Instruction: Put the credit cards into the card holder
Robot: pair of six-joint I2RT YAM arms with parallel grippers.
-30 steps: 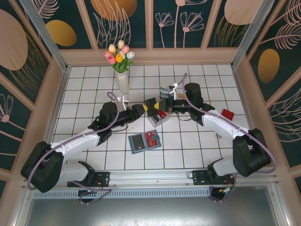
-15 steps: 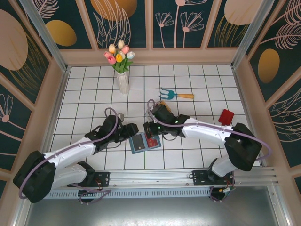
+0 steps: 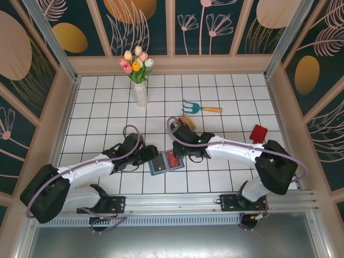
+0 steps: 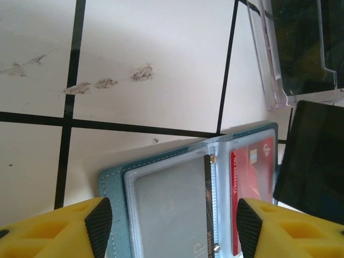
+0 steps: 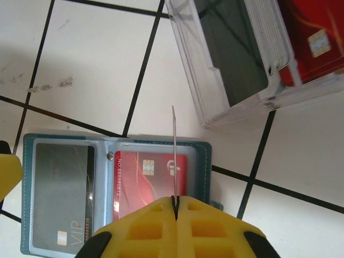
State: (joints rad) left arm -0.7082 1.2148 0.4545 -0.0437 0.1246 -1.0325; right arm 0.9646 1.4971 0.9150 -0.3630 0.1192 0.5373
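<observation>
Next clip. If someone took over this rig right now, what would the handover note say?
Left gripper: open, empty, by the open card holder's left side.
Right gripper: shut on a thin card, edge-on above the holder.
Done: a red card and a grey card sit in its pockets.
Left: slot the held card, then the cards in the clear tray.

Tulip vase (image 3: 140, 94) is set at the back, left of centre, on the tiled table (image 3: 97, 107). A blue hand rake (image 3: 200, 107) is laid right of it. A clear tray (image 5: 258, 105) is seen nearby.
</observation>
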